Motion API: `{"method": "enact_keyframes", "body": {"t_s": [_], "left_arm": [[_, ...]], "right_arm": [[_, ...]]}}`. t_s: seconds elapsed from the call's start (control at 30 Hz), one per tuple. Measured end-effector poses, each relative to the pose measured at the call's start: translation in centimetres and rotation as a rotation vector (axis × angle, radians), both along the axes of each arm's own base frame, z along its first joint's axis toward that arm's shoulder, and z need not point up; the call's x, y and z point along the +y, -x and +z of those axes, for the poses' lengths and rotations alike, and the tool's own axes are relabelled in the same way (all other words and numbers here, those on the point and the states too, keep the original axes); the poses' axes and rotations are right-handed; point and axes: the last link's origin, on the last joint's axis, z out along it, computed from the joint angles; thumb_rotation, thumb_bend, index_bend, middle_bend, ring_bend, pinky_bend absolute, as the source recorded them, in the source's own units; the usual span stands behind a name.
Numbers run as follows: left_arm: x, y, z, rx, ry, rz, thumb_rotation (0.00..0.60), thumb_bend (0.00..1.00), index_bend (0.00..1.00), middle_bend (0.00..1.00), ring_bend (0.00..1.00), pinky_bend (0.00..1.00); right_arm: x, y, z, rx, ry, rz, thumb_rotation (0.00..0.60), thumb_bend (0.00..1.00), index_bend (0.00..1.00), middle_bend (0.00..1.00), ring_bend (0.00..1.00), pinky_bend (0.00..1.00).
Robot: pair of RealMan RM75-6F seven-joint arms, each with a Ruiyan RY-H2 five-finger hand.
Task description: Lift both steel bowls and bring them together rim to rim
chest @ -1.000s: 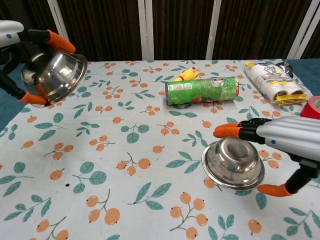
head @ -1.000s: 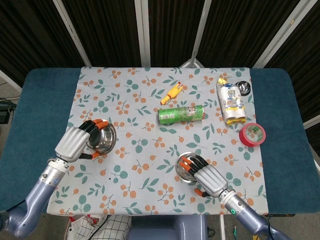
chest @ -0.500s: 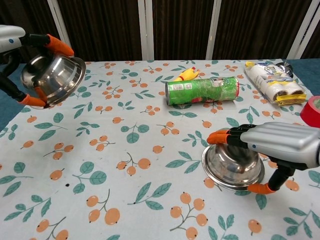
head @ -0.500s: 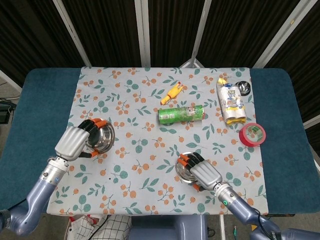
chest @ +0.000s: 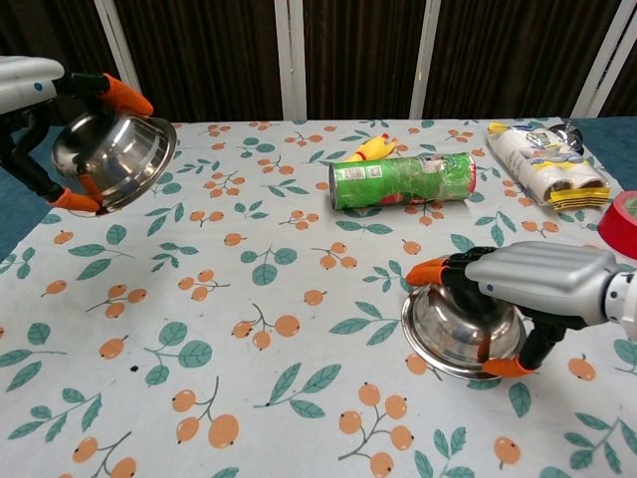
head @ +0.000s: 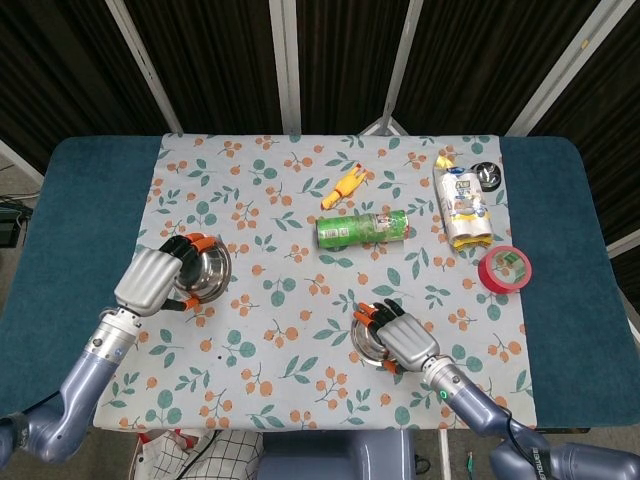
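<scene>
One steel bowl is off the table at the far left, tilted on its side, and my left hand grips it by the rim; the same bowl shows in the head view. The other steel bowl lies upside down on the cloth near the front right, also the bowl in the head view. My right hand is closed over it, fingers on the far side and thumb on the near rim. My right hand covers most of that bowl from above.
A green can lies on its side mid-table with a yellow rubber chicken behind it. A snack packet and a red tape roll sit at the right. The floral cloth spreads between the bowls.
My right hand has come down and closed its fingers and thumb around the upside-down bowl. The left hand has shifted its lifted bowl slightly right.
</scene>
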Motion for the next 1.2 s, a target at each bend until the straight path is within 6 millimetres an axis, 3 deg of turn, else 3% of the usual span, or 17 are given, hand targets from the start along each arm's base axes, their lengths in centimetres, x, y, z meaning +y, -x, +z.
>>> {"method": "enact_keyframes", "body": {"t_s": [0.13, 0.2, 0.37, 0.5, 0.8, 0.9, 1.2], "left_arm": [[0.1, 0.2, -0.1, 0.002, 0.003, 0.009, 0.6, 0.31, 0.41, 0.59, 0.51, 0.71], [0.1, 0.4, -0.2, 0.004, 0.005, 0.012, 0.6, 0.31, 0.41, 0.59, 0.51, 0.71], [0.1, 0.6, -0.1, 0.01, 0.004, 0.013, 0.6, 0.31, 0.41, 0.59, 0.51, 0.71], [-0.1, 0.7, -0.1, 0.01, 0.004, 0.009, 0.6, 0.31, 0.41, 0.59, 0.51, 0.71], [-0.1, 0.9, -0.3, 0.013, 0.01, 0.011, 0.6, 0.31, 0.42, 0.59, 0.51, 0.71], [-0.2, 0.9, -0.4, 0.008, 0.012, 0.007, 0.6, 0.31, 0.42, 0.59, 0.52, 0.71], [-0.7, 0.1, -0.6, -0.034, 0.03, -0.044, 0.6, 0.31, 0.43, 0.6, 0.52, 0.71]], "right_arm": [[-0.1, 0.1, -0.1, 0.015, -0.006, -0.004, 0.6, 0.33, 0.0, 0.03, 0.06, 0.28], [-0.2, 0.2, -0.1, 0.025, -0.004, -0.006, 0.6, 0.33, 0.05, 0.15, 0.19, 0.42], [-0.4, 0.4, -0.2, 0.038, 0.002, -0.018, 0.6, 0.33, 0.4, 0.45, 0.5, 0.7], [-0.4, 0.4, -0.1, 0.053, 0.013, -0.014, 0.6, 0.33, 0.59, 0.6, 0.65, 0.83], [-0.5, 0.4, 0.2, 0.052, 0.046, -0.032, 0.6, 0.34, 0.83, 0.79, 0.85, 0.99], [-0.5, 0.3, 0.6, 0.039, 0.073, -0.029, 0.6, 0.34, 0.88, 0.84, 0.89, 1.0], [-0.6, -0.5, 2.6, -0.104, 0.153, -0.04, 0.6, 0.39, 0.93, 0.87, 0.92, 1.0]]}}
